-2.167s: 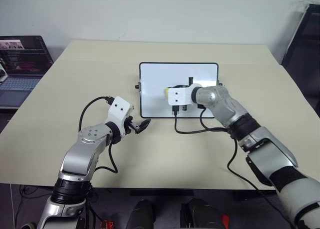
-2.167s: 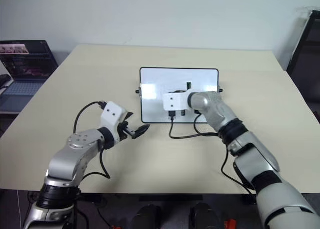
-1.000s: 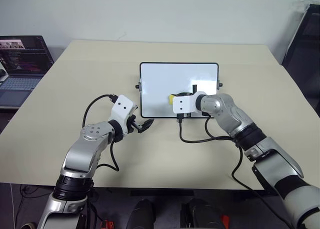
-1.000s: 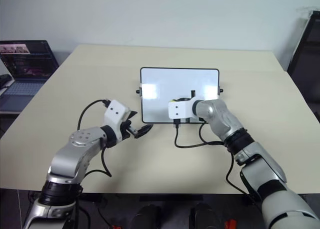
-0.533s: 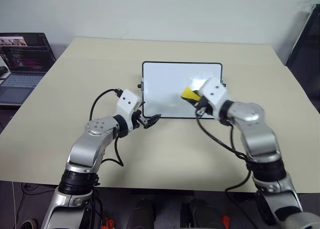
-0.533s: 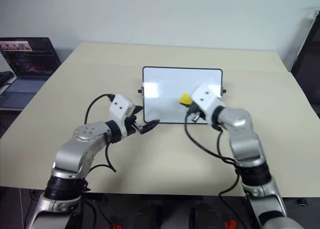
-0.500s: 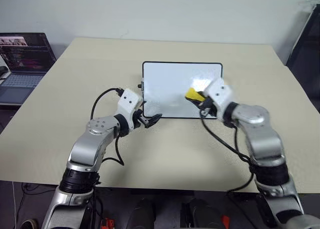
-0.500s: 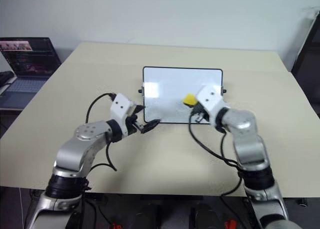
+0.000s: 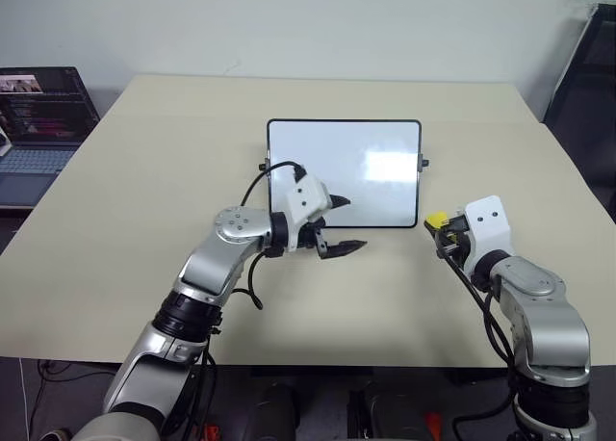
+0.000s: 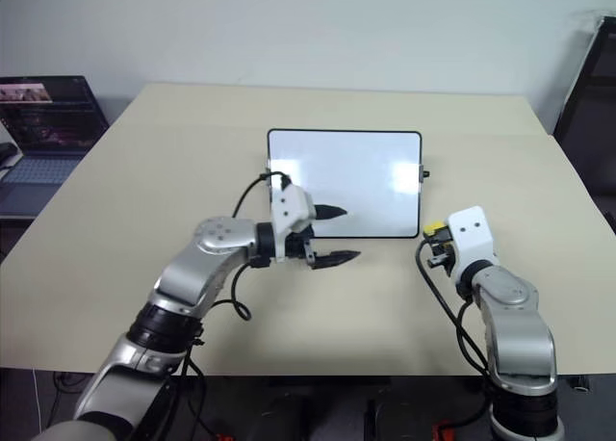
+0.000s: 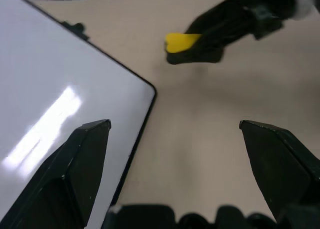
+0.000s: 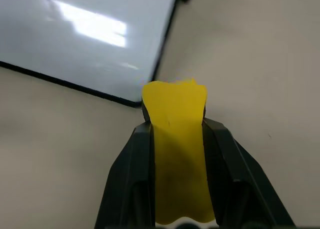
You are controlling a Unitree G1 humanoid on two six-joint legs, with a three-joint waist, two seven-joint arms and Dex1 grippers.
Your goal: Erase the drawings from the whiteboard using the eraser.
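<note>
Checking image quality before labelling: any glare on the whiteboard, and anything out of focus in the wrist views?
Left eye view: bright glare patch on the whiteboard, upper right. Left wrist view: a glare streak on the board; the right gripper and the eraser look soft. Right wrist view: a glare band on the board; the eraser in the right gripper is blurred up close.

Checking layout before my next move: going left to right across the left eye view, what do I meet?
Open dark laptop → left end effector → yellow block eraser clamped in the right end effector → dark chair.
</note>
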